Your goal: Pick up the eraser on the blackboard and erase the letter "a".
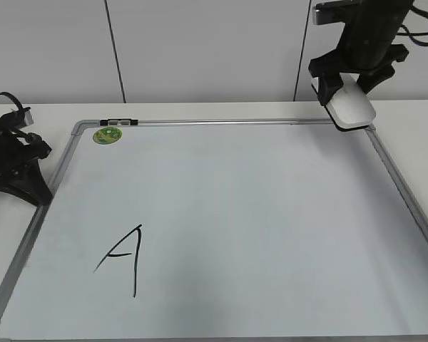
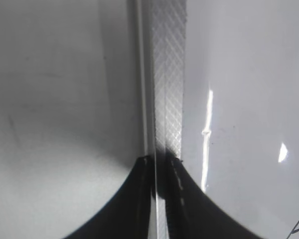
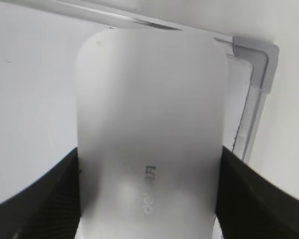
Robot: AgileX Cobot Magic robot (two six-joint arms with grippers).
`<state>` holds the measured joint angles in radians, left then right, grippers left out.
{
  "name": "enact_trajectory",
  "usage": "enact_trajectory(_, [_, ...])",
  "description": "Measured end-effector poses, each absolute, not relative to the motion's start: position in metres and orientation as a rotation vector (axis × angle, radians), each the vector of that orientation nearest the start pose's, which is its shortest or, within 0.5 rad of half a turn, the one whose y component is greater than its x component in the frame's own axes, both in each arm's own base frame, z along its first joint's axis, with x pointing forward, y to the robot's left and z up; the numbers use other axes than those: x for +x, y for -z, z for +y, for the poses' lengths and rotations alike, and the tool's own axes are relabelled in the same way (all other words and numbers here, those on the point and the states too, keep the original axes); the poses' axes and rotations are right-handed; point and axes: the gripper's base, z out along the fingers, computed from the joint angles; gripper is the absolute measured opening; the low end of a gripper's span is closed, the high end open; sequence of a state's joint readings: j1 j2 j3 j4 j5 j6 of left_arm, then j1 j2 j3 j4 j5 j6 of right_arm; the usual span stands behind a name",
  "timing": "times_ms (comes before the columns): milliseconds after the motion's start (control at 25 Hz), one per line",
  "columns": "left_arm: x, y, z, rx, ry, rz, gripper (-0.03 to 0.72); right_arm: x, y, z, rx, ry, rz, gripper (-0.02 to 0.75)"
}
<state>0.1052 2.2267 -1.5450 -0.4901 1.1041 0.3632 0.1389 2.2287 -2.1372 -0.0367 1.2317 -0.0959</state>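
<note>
1. The blackboard (image 1: 271, 214), a white dry-erase board in a grey metal frame, lies flat on the white counter (image 1: 50, 114) and fills most of the exterior view.
2. The eraser (image 1: 350, 105), a white rounded block, is at the board's 1 o'clock corner, tilted, with its lower end at the frame; whether it touches the frame there I cannot tell.
3. The right gripper (image 1: 346, 89) comes down from 12 o'clock and is clenched on the eraser.
4. In the right wrist view the eraser (image 3: 149, 124) fills the middle of the picture, and the dark fingers (image 3: 35, 199) press against its two long sides, one at 8 o'clock and one at 4 o'clock.
5. Small grey lettering (image 3: 148, 191) shows on the eraser's top face, near its 6 o'clock end.
6. Past the eraser, at 1 o'clock in that view, the rounded corner of the frame (image 3: 264, 59) shows.
7. A large angular capital "A" (image 1: 123, 258) in black marker is on the board at 8 o'clock, well apart from the eraser.
8. No small cursive "a" can be made out on the board in any view.
9. A round green sticker (image 1: 108, 135) sits at the board's 11 o'clock corner, just beside a small black clip (image 1: 118, 122) on the top frame.
10. The left gripper (image 1: 18, 167) rests at 9 o'clock, with its fingertips on the board's left frame.
11. In the left wrist view its fingers (image 2: 189, 209) are closed against each other over the frame rail (image 2: 167, 74), holding nothing.
</note>
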Motion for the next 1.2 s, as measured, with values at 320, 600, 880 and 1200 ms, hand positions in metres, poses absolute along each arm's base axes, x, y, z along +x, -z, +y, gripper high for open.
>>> enact_trajectory(320, [0.418, -0.119, 0.006, 0.009, 0.690, 3.089, 0.043, 0.420, -0.257, 0.052, -0.307, 0.047, 2.936, 0.531])
enact_trajectory(600, [0.418, -0.118, 0.006, 0.008, 0.690, 3.090, 0.044, 0.387, -0.231, 0.024, -0.172, 0.045, 3.031, 0.531])
enact_trajectory(880, [0.418, -0.118, 0.006, 0.008, 0.690, 3.090, 0.045, 0.382, -0.208, 0.001, -0.041, 0.002, 3.016, 0.531])
enact_trajectory(1200, [0.418, -0.119, 0.005, 0.007, 0.694, 3.090, 0.045, 0.395, -0.187, -0.006, 0.010, -0.024, 3.009, 0.531])
